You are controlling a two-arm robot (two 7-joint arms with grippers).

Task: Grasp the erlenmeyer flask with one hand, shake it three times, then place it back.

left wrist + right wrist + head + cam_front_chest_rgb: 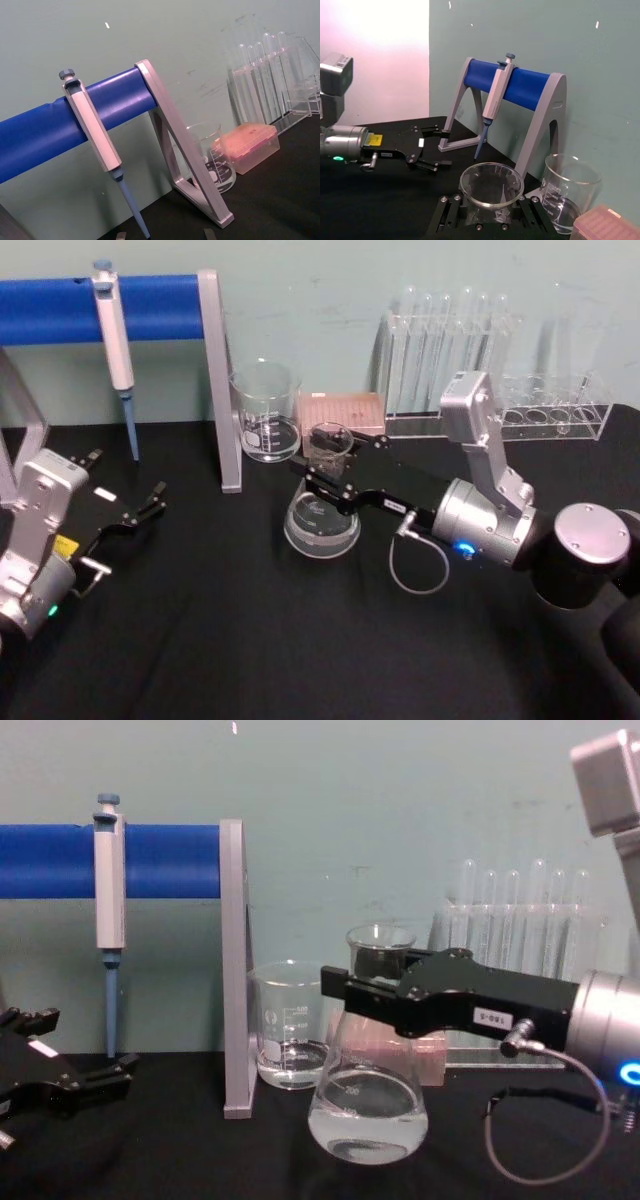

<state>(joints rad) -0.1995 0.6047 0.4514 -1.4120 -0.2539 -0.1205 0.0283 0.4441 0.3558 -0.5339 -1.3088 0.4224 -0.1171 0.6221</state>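
The erlenmeyer flask [322, 525] is clear glass with a little clear liquid in its wide base [368, 1115], and it stands upright at the table's centre. My right gripper [325, 472] reaches in from the right, and its black jaws close on the flask's neck just under the flared rim [491, 185]. From the side, the right gripper [340, 992] is level, and I cannot tell whether the base touches the black cloth. My left gripper [150, 502] rests open and holds nothing at the far left, and it appears across the table as the left gripper [445, 147].
A glass beaker [267, 412] stands just behind the flask, beside the grey leg of the blue pipette stand [222, 380], which holds a pipette [115, 340]. A pink tip box [345, 412] and a test tube rack [480, 340] line the back. The black table [250, 640] stretches in front.
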